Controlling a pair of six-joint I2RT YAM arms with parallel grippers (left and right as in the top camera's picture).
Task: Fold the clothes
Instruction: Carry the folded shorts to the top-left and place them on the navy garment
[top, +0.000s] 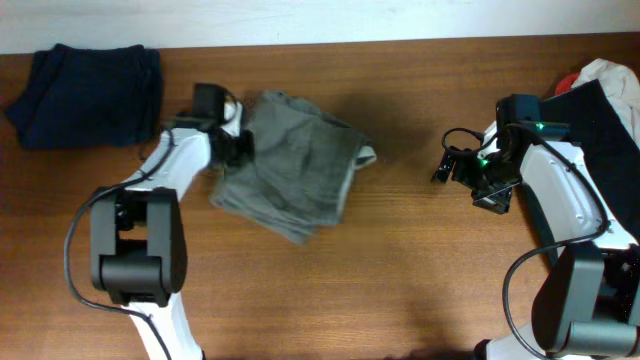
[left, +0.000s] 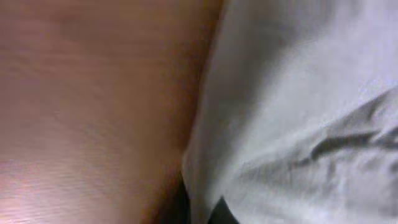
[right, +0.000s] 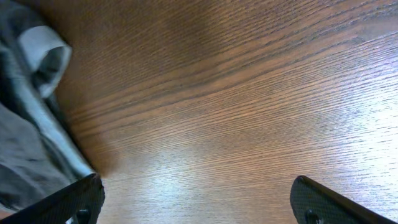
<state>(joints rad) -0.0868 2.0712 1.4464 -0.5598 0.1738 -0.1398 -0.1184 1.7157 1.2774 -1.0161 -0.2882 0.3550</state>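
Observation:
The grey-olive shorts (top: 295, 170) lie crumpled and partly folded on the wooden table (top: 400, 260), left of centre. My left gripper (top: 236, 146) is at their left edge. In the left wrist view the grey cloth (left: 298, 112) fills the right side, and a fold of it sits between my two dark fingertips (left: 202, 208), which are close together. My right gripper (top: 455, 165) is open and empty over bare wood, well to the right of the shorts. Its wrist view shows both fingers wide apart (right: 199, 205) and the shorts' edge with pale lining (right: 28, 118) at the left.
A dark navy folded garment (top: 90, 92) lies at the back left. A large black garment (top: 605, 130) with a white and red item (top: 612, 72) behind it is at the right edge, beside the right arm.

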